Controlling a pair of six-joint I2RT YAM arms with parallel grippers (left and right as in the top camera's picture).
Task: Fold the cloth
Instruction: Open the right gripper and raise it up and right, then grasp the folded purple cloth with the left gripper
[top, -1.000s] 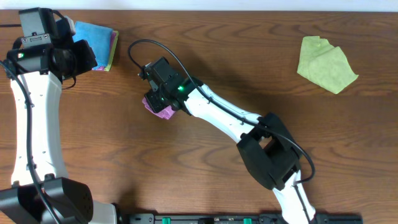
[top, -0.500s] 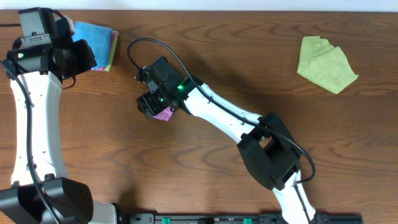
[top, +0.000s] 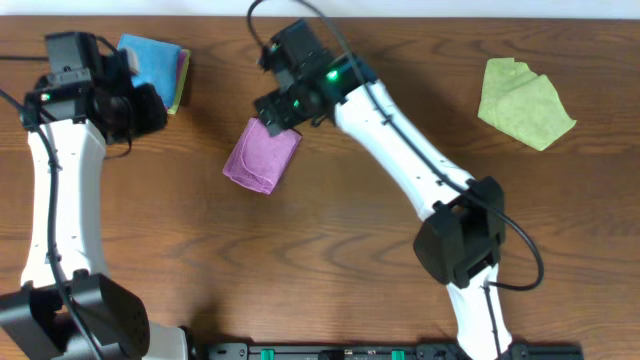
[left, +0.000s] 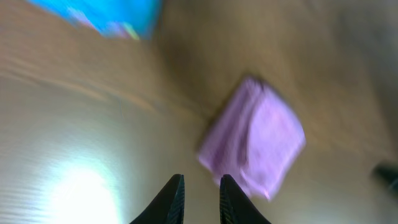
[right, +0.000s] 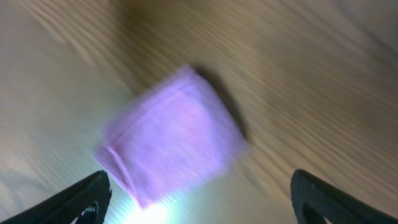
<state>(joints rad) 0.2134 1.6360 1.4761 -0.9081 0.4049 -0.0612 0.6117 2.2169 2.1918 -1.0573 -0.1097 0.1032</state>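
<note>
The purple cloth (top: 262, 155) lies folded into a small rectangle on the wooden table, left of centre. My right gripper (top: 273, 120) hovers over its far upper corner, wide open, with nothing between its fingers. In the right wrist view the cloth (right: 174, 140) lies flat below, ahead of the spread right gripper (right: 202, 205). My left gripper (top: 150, 108) is at the far left, apart from the cloth. In the left wrist view the left gripper (left: 202, 199) shows a narrow empty gap, with the cloth (left: 255, 143) ahead and to the right.
A bright blue folded cloth (top: 155, 65) lies at the back left, close to my left arm, and shows at the top of the left wrist view as the blue cloth (left: 106, 15). A lime-green cloth (top: 525, 102) lies crumpled at the back right.
My right gripper has opened, let go of the cloth and pulled up and back, uncovering the folded cloth. My left gripper has parted slightly and shifted a little right.
</note>
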